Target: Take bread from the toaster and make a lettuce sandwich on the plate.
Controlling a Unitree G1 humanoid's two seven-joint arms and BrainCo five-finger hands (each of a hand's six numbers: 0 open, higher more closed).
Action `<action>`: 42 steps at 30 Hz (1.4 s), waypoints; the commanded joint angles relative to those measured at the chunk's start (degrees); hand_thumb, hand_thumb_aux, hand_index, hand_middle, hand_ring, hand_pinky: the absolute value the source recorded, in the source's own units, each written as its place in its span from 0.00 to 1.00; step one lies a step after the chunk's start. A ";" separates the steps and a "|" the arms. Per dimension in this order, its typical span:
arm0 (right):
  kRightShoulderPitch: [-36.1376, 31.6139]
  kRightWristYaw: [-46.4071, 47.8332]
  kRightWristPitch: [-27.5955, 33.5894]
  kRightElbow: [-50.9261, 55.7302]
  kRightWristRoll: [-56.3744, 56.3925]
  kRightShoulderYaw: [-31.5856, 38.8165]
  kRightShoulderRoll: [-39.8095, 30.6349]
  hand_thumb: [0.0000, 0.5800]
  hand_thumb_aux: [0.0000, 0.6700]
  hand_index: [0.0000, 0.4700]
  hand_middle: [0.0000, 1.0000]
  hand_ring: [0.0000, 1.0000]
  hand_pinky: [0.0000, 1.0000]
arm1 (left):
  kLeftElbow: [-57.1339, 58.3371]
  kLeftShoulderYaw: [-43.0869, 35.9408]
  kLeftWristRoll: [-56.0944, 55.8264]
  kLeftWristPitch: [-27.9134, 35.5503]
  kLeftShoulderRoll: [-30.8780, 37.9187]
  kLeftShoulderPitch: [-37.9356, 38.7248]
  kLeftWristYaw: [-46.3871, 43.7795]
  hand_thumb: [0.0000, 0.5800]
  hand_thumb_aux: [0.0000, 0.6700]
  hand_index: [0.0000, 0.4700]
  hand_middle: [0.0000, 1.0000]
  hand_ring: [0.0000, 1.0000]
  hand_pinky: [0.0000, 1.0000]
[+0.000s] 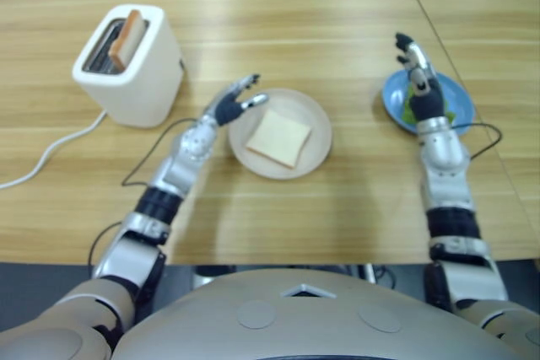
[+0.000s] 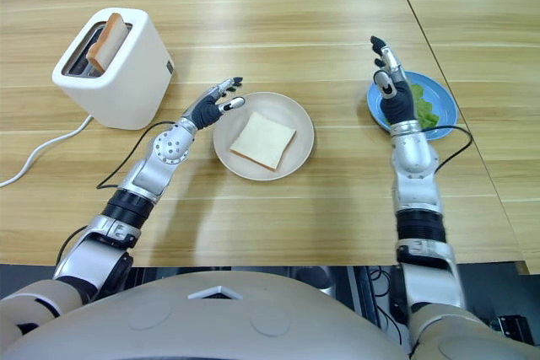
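One bread slice lies on the cream plate, and another slice stands in the toaster. The left hand, fingers apart and empty, is at that plate's rim. The right hand, fingers likewise apart, partly hides the blue plate and its lettuce, which show more fully in the right eye view.

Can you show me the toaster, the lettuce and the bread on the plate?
toaster (image 2: 131,73), right eye view, on its white side.
lettuce (image 2: 424,110), right eye view, on the green leaf that shows.
bread (image 2: 263,141), right eye view, middle of the flat slice.
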 commanded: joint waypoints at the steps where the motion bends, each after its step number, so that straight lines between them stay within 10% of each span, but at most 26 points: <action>1: -4.25 -15.47 7.05 5.89 -26.23 4.91 -14.89 0.00 0.00 0.00 0.00 0.00 0.00 | -3.69 2.14 -0.09 0.82 0.66 1.37 1.08 0.00 0.00 0.00 0.00 0.00 0.00; 11: -25.25 -25.03 15.68 45.96 -45.50 28.97 -18.88 0.00 0.00 0.00 0.00 0.00 0.00 | -2.71 1.30 -0.56 0.99 -2.01 2.19 0.59 0.00 0.00 0.00 0.00 0.00 0.00; 25: -26.54 -23.68 20.08 56.01 -42.74 36.98 -14.00 0.00 0.00 0.00 0.00 0.00 0.00 | -2.87 0.61 1.37 1.97 -1.81 2.54 0.50 0.00 0.00 0.00 0.00 0.00 0.00; 26: -26.43 -23.55 20.04 56.03 -42.29 36.97 -14.14 0.89 0.66 0.65 0.00 0.00 0.00 | -2.89 0.70 1.13 1.95 -1.89 2.59 0.26 0.00 0.00 0.00 0.00 0.00 0.00; 27: -26.41 -23.55 19.97 56.02 -41.97 37.07 -14.25 0.96 0.81 0.79 0.00 0.00 0.00 | -2.92 0.72 1.14 1.97 -1.89 2.62 0.20 0.00 0.00 0.00 0.00 0.00 0.00; 28: -26.40 -23.79 19.87 55.97 -41.60 37.11 -14.34 1.00 1.00 0.98 0.00 0.00 0.00 | -3.01 0.68 1.38 2.07 -1.85 2.66 0.29 0.00 0.00 0.00 0.00 0.00 0.00; 39: -27.43 -25.29 18.71 55.25 -39.61 37.66 -14.81 1.00 1.00 0.98 0.00 0.00 0.00 | -2.91 0.95 1.21 1.95 -2.02 2.77 0.34 0.00 0.00 0.00 0.00 0.00 0.00; 42: -27.20 -25.86 17.87 55.05 -38.85 37.27 -15.16 1.00 1.00 0.98 0.26 0.26 0.26 | -2.88 0.90 1.26 2.01 -2.10 2.70 0.38 0.00 0.00 0.00 0.00 0.00 0.00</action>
